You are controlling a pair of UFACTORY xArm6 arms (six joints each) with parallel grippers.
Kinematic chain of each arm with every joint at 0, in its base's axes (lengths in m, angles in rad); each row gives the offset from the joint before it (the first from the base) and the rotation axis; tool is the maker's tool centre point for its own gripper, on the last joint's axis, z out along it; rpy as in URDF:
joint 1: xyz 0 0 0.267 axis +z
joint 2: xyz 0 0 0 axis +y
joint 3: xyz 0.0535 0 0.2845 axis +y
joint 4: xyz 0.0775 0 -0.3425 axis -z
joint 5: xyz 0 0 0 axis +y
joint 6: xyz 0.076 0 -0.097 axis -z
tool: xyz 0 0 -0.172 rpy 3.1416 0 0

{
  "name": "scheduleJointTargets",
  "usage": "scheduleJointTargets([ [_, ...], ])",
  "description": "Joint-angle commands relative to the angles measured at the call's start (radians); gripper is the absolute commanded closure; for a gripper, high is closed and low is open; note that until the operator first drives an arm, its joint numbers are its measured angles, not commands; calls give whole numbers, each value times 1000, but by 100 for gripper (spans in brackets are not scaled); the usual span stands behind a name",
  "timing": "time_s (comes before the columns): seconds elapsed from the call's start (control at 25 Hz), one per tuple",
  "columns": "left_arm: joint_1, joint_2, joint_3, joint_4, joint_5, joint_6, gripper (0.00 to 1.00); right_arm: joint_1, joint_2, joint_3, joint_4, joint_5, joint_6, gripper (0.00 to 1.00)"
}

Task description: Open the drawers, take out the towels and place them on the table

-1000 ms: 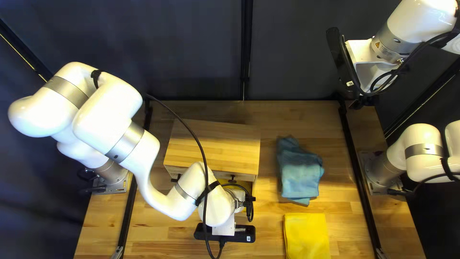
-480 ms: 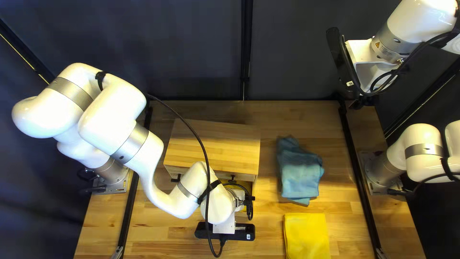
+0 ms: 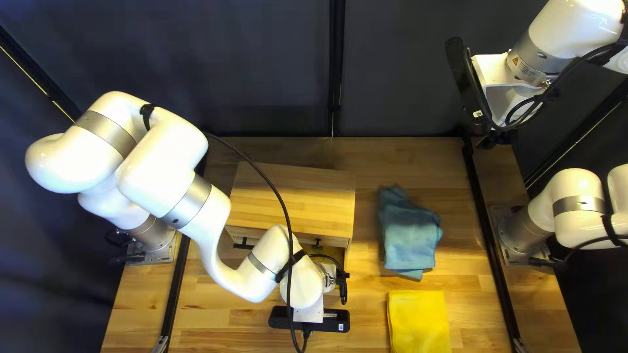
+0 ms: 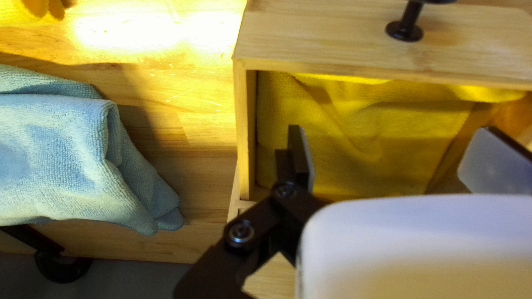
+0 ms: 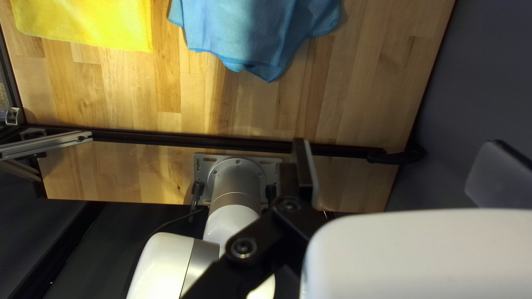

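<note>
**Robot arm reached into open drawer for yellow towel**

Fingers spread wide, the left gripper (image 4: 395,153) hung over the open drawer (image 4: 245,133) at the front of a pale wooden chest (image 3: 294,201), with nothing in its grasp. Under it lay a yellow towel (image 4: 361,124), soft looped cloth slumped in folds against the drawer's straight plank walls. Whether the fingertips touched the cloth could not be told. A small black knob (image 4: 405,25) stood out from the drawer's front panel.

Two towels lay out on the butcher-block table (image 3: 392,157). A blue one (image 3: 409,235) sat loosely bunched just beside the chest, and a flat-folded yellow one (image 3: 417,318) lay nearer the table's front edge.

The step in hand appeared to be emptying this drawer. The next move would likely call for lowering the fingers into the folds, pinching a thick ridge of cloth and lifting it straight up, clear of the walls. A limp towel can snag on the rim.

The right gripper (image 5: 397,166) hung high beyond the table's side, fingers apart and empty.
</note>
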Motion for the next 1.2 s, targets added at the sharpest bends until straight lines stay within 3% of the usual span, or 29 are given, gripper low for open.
scheduleJointTargets([
  [0.04, 3, 19, -13, 0, -5, -6, 0, 0, 0, 0, 0, 0, 0, 0],
  [1.2, 38, 4, 39, -3, -39, 22, 0, 0, 0, 0, 0, 0, 0, 0],
])
